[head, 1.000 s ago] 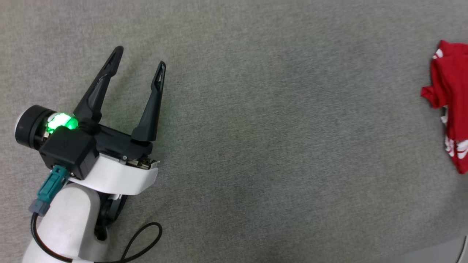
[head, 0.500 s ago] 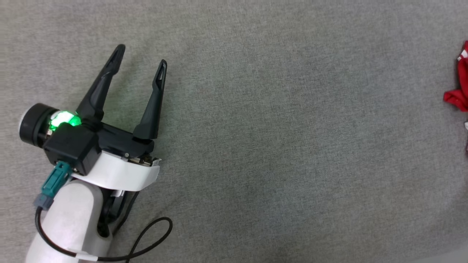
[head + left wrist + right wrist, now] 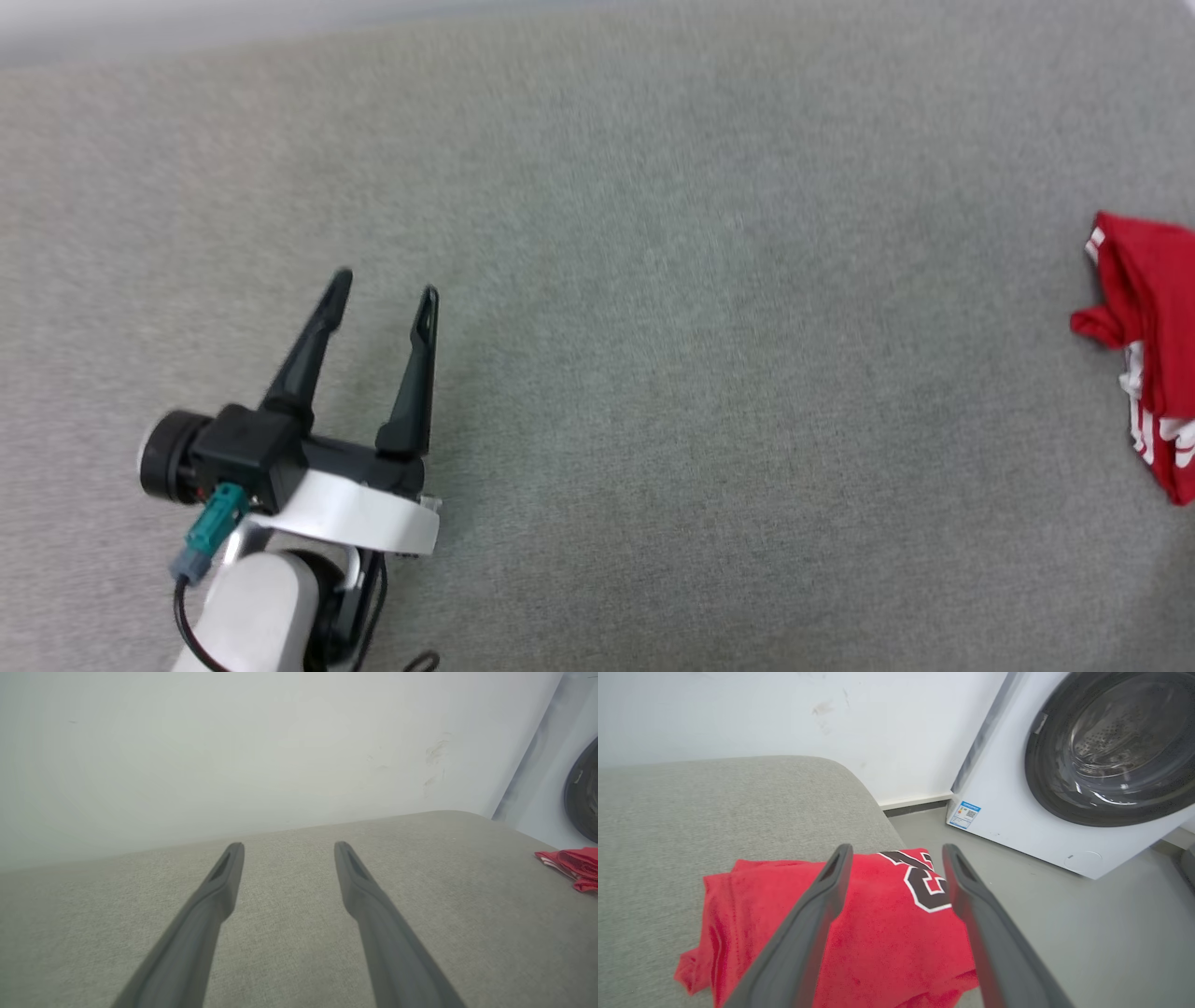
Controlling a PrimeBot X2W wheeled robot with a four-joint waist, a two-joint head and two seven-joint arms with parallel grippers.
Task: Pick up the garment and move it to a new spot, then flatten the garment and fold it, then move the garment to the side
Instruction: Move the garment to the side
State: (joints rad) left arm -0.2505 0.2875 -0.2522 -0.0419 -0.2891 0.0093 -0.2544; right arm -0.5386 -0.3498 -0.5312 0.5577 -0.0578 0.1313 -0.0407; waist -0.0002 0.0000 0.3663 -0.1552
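Left gripper (image 3: pixel 385 285): low on the left of the head view, over the grey fabric surface (image 3: pixel 709 373). Its two dark fingers are spread apart and grasp nothing. A teal connector (image 3: pixel 210 532) and a black cable (image 3: pixel 187 625) run off the wrist housing. In the left wrist view the fingers point across the surface toward a pale wall (image 3: pixel 233 742) that rises behind its far edge.

The garment (image 3: pixel 1153 327): at the far right of the head view, partly cut by the frame edge and well apart from the left gripper. A broad stretch of grey fabric lies between them. It is folded into a fairly smooth bundle, with white striped trim showing along one fold.

Right gripper (image 3: pixel 897 849): released, fingers parted, poised above the garment. The red cloth shows between and to either side of the fingers. Contact between fingers and cloth cannot be determined.

In the right wrist view the garment lies near the rounded corner of the surface, black white-outlined numerals face up, its lower edge reaching the rim.

Surroundings: beyond that corner is a grey floor (image 3: pixel 1064 928). A white washing machine (image 3: pixel 1008 826) stands on it near the corner, with a dark round door (image 3: pixel 1106 742) and a small label (image 3: pixel 965 814) low on its front.
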